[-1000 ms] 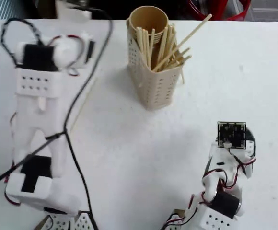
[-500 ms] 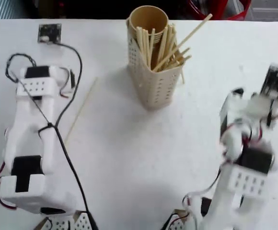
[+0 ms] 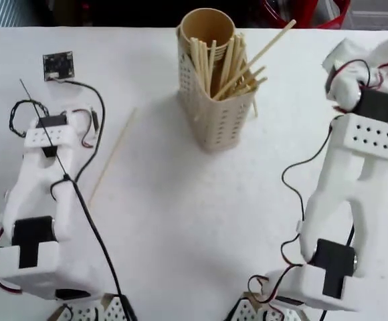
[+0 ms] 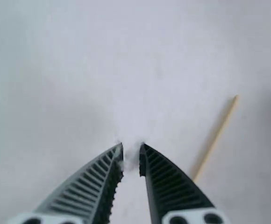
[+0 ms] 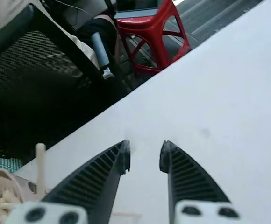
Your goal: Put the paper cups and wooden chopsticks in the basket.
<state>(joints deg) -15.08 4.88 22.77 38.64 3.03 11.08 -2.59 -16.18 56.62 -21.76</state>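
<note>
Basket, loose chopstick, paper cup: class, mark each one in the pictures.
basket (image 3: pixel 215 127), high view, perforated front wall.
loose chopstick (image 3: pixel 112 156), high view, middle of the stick.
paper cup (image 3: pixel 207 28), high view, inner wall.

The paper cup (image 3: pixel 207 27) shows just its rim. The basket (image 3: pixel 214 124) wall hides the rest of it and the lower ends of the chopsticks (image 3: pixel 229 63) beside it. The loose chopstick (image 4: pixel 218 133) has 1 end hidden behind a finger of the left gripper (image 4: pixel 131 149). The high view's right edge cuts off the right arm (image 3: pixel 361 140).
</note>
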